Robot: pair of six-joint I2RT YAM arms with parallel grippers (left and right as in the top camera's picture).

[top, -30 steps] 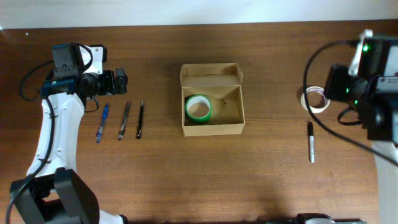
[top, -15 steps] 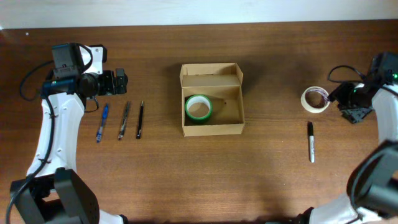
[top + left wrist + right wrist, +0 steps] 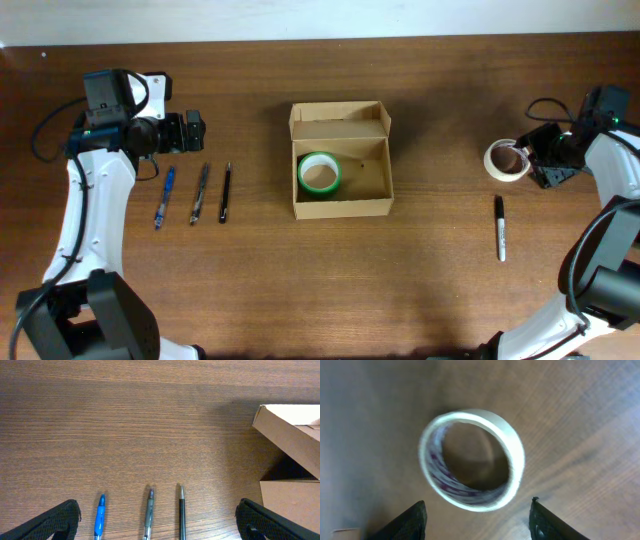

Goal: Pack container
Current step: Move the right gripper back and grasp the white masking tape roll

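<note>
The container point(image 3: 342, 207), a tan cardboard box with its flap lid point(image 3: 340, 122) open, stands mid-table. A green tape roll point(image 3: 319, 173) lies in its left half. A cream tape roll point(image 3: 507, 160) lies flat at the right. My right gripper point(image 3: 536, 160) is just right of it, open. In the right wrist view the cream tape roll point(image 3: 472, 460) lies just ahead of the right gripper point(image 3: 477, 524), untouched by the fingertips point(image 3: 407, 522). My left gripper point(image 3: 195, 130) is open at the far left, above the pens. The left wrist view shows the left gripper point(image 3: 160, 525) and the container's corner point(image 3: 290, 435).
Three pens lie side by side at the left: a blue pen point(image 3: 164, 196), a grey pen point(image 3: 200, 192) and a black pen point(image 3: 226, 192). A black-and-white marker point(image 3: 500, 228) lies below the cream roll. The container's right half holds nothing.
My right arm has swung from the right edge toward the cream tape roll, bringing its gripper right beside it. The left arm has not moved.
</note>
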